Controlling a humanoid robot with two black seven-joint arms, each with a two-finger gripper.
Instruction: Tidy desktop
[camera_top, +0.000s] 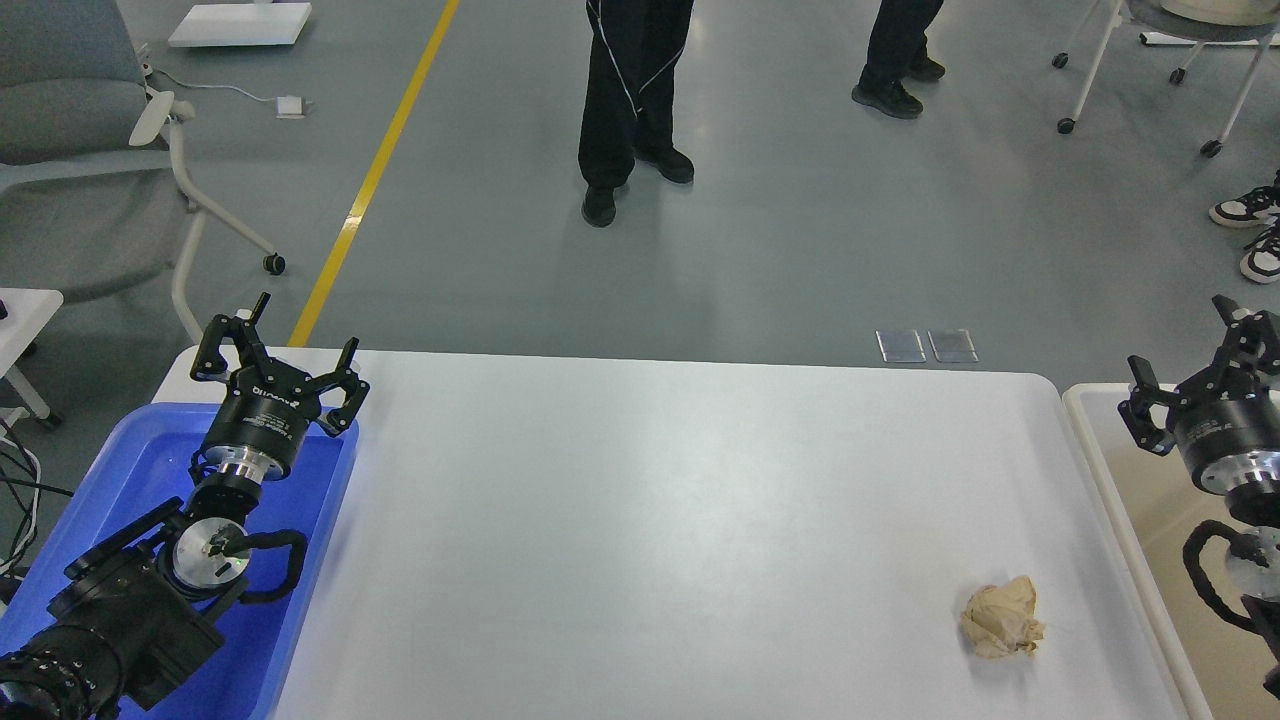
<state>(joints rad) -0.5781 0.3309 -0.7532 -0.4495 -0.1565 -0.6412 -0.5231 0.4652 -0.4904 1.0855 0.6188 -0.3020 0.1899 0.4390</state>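
Note:
The white desktop (650, 520) fills the middle of the head view. A crumpled tan paper ball (1001, 620) lies on it near the front right. My left gripper (283, 347) is open and empty, held above the far end of the blue tray (120, 480) at the desktop's left edge. My right gripper (1190, 350) is open and empty, held above the beige-white bin (1100, 450) at the desktop's right edge, well back from the paper ball.
Three people stand on the grey floor beyond the desktop's far edge (630, 100). An office chair (90, 150) stands at the far left, another at the far right (1170, 40). A yellow floor line (370, 180) runs toward the left corner.

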